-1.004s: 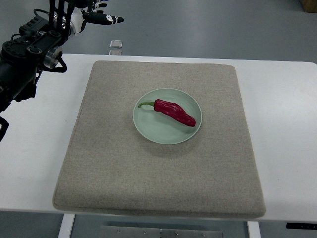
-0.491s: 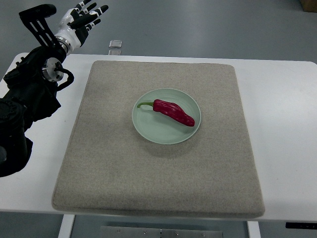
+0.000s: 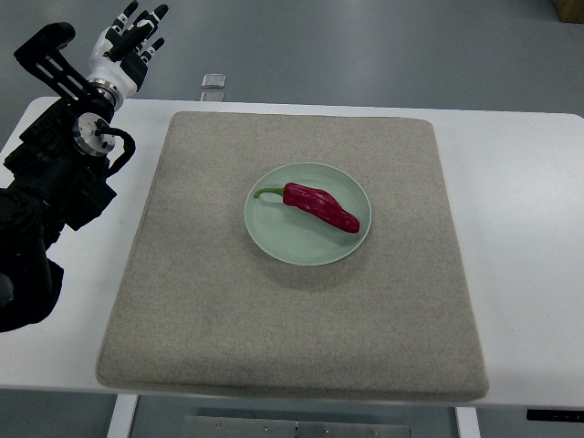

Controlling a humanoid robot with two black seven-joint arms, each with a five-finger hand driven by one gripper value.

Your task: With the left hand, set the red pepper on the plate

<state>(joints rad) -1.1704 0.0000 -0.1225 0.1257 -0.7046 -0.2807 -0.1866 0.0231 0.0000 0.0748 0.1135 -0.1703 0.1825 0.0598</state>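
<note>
White table (image 3: 511, 182) carried a square beige mat (image 3: 292, 310), with grey floor visible beyond the far edge. At the mat's centre sat a pale green plate (image 3: 274, 242), and the red pepper (image 3: 321, 207) lay across it, green stem pointing left and tip pointing right and slightly near. The pepper rested wholly within the rim, so the placement appeared complete.

The left hand (image 3: 123, 43) was at the far left corner, well apart from the plate, with its fingers (image 3: 137, 16) spread and straight, holding nothing. The right hand was not in view.

Handling judgement: the pepper looked light, with glossy, probably slippery skin and a hollow body that would dent under hard pressure. The thick shoulder just right of the stem seemed the soundest hold; the tapered tip would likely slide out.
</note>
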